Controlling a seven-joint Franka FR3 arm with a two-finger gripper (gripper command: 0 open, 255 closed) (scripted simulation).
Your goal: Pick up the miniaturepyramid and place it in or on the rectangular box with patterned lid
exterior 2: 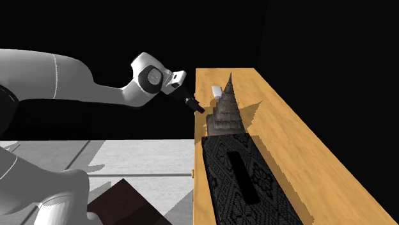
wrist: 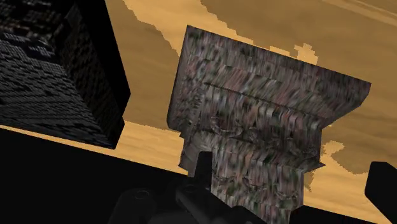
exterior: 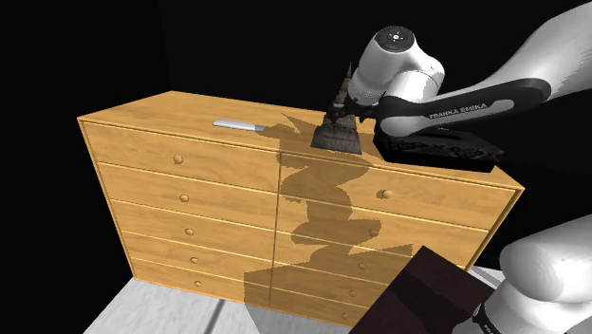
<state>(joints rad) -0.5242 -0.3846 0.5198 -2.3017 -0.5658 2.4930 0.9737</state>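
My gripper [exterior 2: 199, 107] hangs at the front edge of the wooden dresser [exterior: 180, 152], its fingers spread apart and clasping nothing. In the wrist view one finger [wrist: 202, 167] shows in front of the pyramid [wrist: 254, 121], though I cannot tell whether it touches. The other finger stands clear of it. The pyramid is mottled grey-brown and stepped with a thin spire. It stands upright on the dresser top, just beside one end of the long dark box [exterior 2: 246, 182] with the patterned lid. A pale oblong block lies flat on the top beyond the pyramid, apart from it.
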